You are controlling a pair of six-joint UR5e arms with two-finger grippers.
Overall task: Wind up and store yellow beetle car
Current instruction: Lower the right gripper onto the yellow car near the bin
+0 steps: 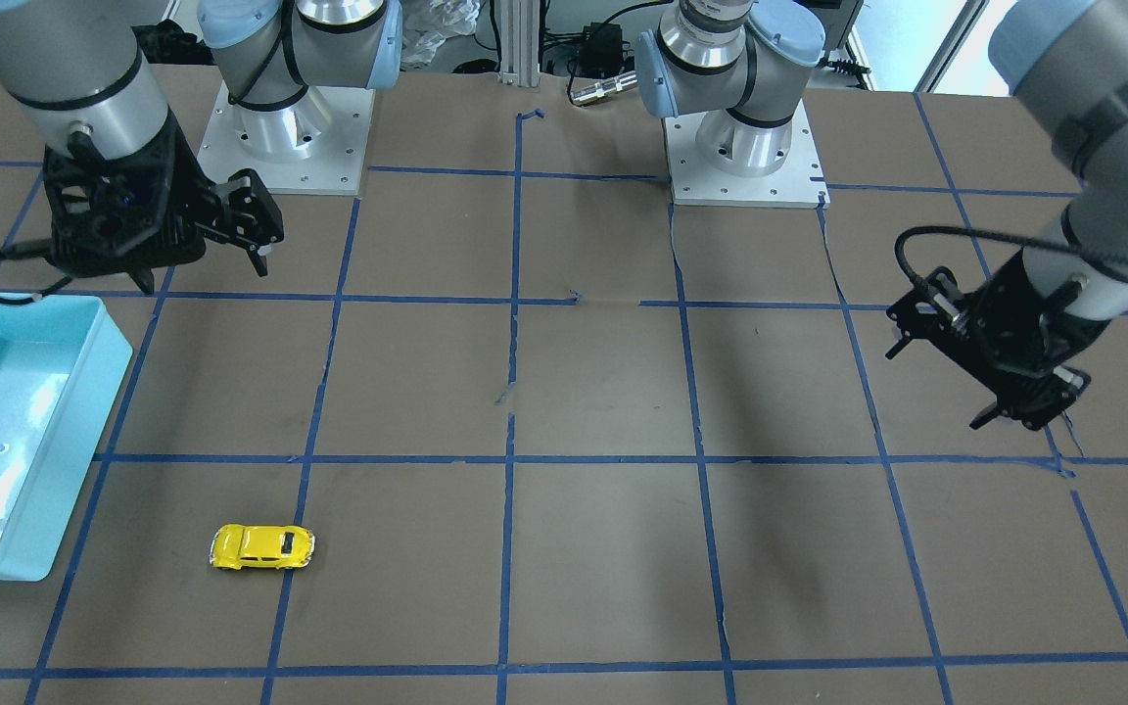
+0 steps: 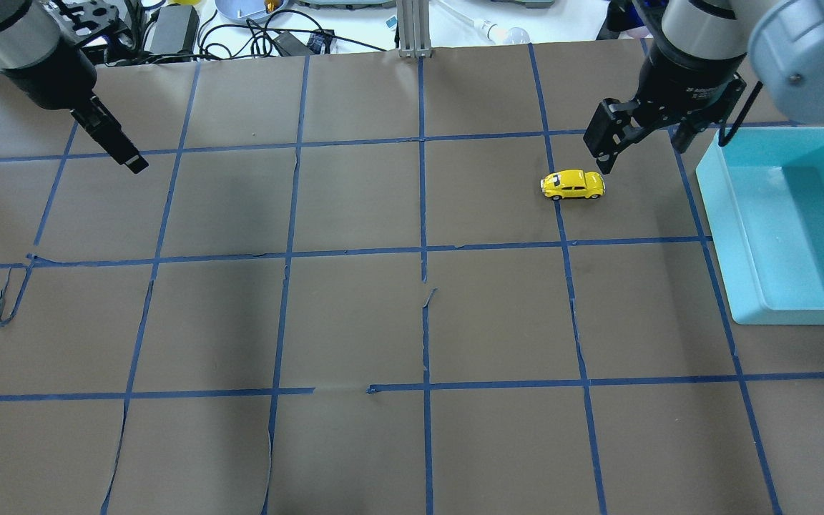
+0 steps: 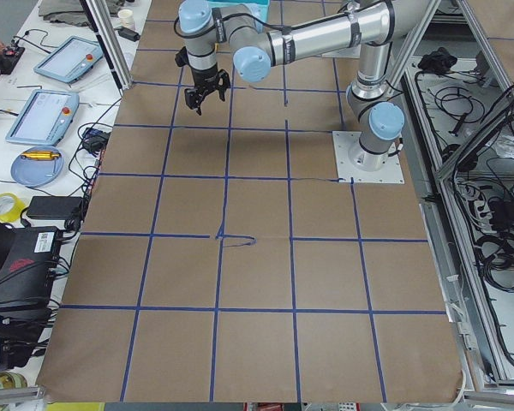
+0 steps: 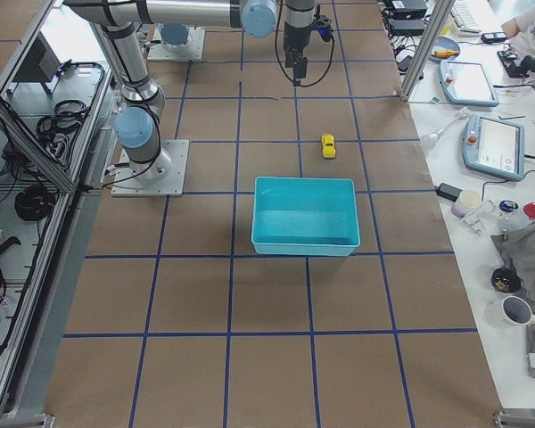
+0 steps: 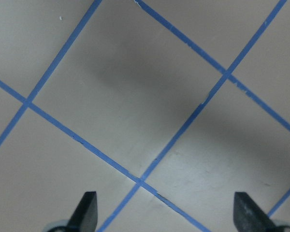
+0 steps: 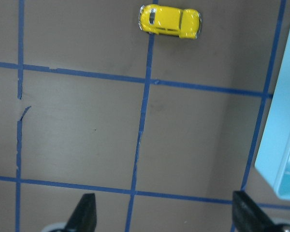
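The yellow beetle car stands on its wheels on the brown table, on a blue tape line. It also shows in the overhead view, the right side view and at the top of the right wrist view. My right gripper is open and empty. It hovers above the table just beyond the car, apart from it; it also shows in the front view and the right wrist view. My left gripper is open and empty, far from the car, over bare table.
An empty light-blue bin stands on the robot's right side, close to the car; it also shows in the front view, the right side view and the right wrist view. The blue tape is torn in places near the centre.
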